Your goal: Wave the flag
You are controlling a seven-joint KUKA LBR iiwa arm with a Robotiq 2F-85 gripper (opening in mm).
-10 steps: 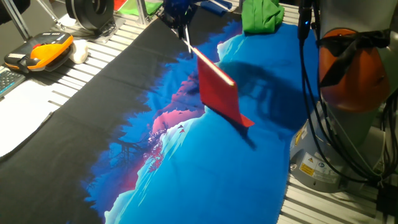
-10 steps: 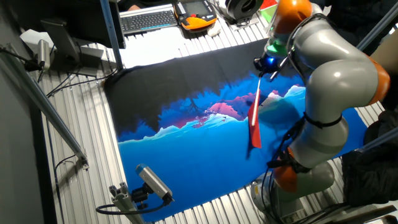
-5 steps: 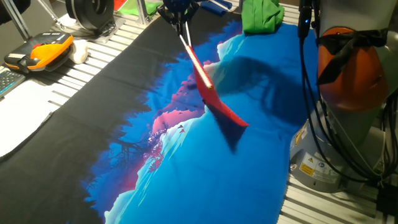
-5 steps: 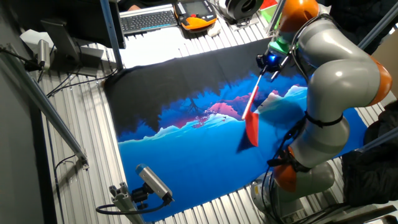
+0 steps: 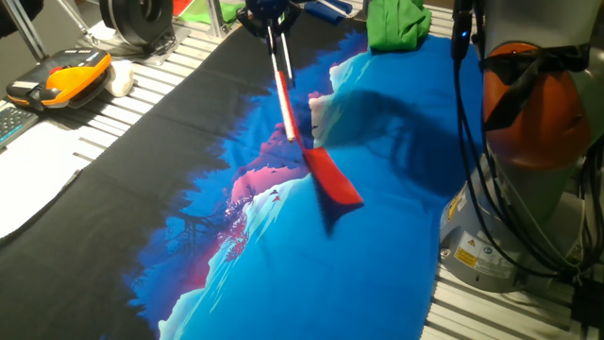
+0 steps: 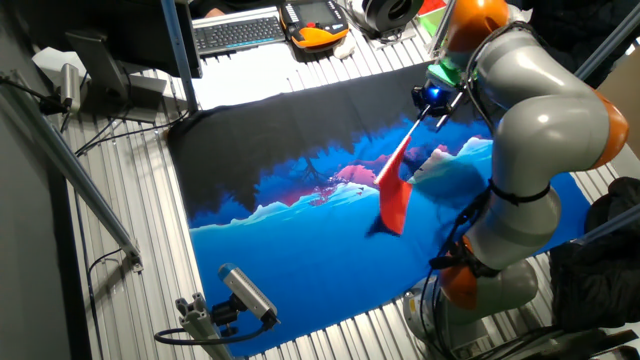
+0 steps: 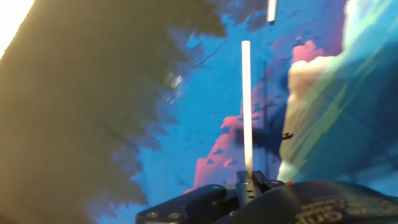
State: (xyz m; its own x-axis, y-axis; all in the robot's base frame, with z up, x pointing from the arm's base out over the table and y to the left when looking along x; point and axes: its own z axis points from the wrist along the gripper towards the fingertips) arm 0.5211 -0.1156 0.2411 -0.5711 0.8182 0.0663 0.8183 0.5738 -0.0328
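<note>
While the hand (image 5: 268, 21) at top centre of one fixed view grips the white stick, the flag (image 5: 326, 170) slants down mid-frame, its red cloth above the printed cloth (image 5: 377, 236).

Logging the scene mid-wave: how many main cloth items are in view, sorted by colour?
Red: 1, the flag, its stick held in the gripper
Green: 1, the cloth bundle
Blue, black and pink print: 1, the large cloth
Total of these: 3
</note>
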